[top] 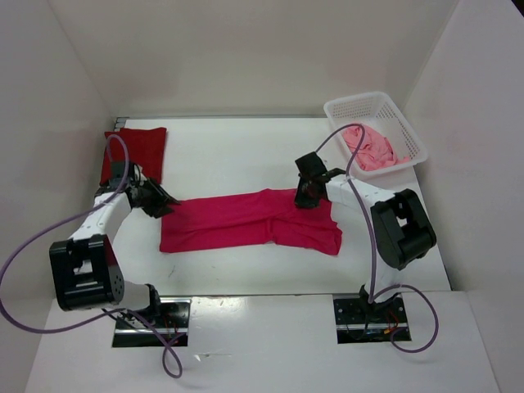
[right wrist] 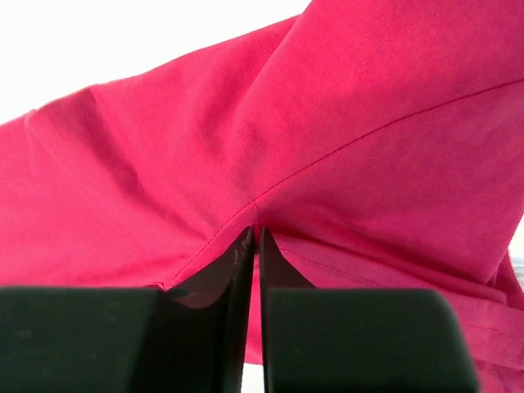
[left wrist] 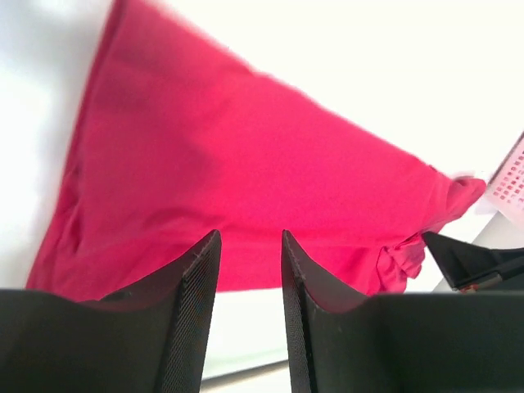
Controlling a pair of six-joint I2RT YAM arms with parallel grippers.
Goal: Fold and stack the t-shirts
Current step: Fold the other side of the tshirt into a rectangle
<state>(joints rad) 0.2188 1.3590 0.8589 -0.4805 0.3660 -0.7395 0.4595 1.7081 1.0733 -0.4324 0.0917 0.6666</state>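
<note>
Looking from the right wrist, you get almost nothing but cloth: the magenta shirt [right wrist: 344,123] fills the view and runs out of frame, so you cannot tell which part of it is caught. From the left wrist, the shirt's near end is cut off behind the fingers [left wrist: 201,278]. In the top view, the pale pink shirt [top: 372,149] is a crumpled heap in the basket [top: 409,123] at the upper right, its shape hard to read.

The magenta shirt lies as a long flat band across the middle of the worktop [top: 237,155], wider at its right end. The dark red shirt [top: 137,151] sits folded at the upper left.

Your left gripper [top: 170,201] is low at the band's left end, jaws apart with nothing between them. Your right gripper [top: 308,200] points down at the band's upper edge, jaws pressed together on a pinch of magenta cloth.
</note>
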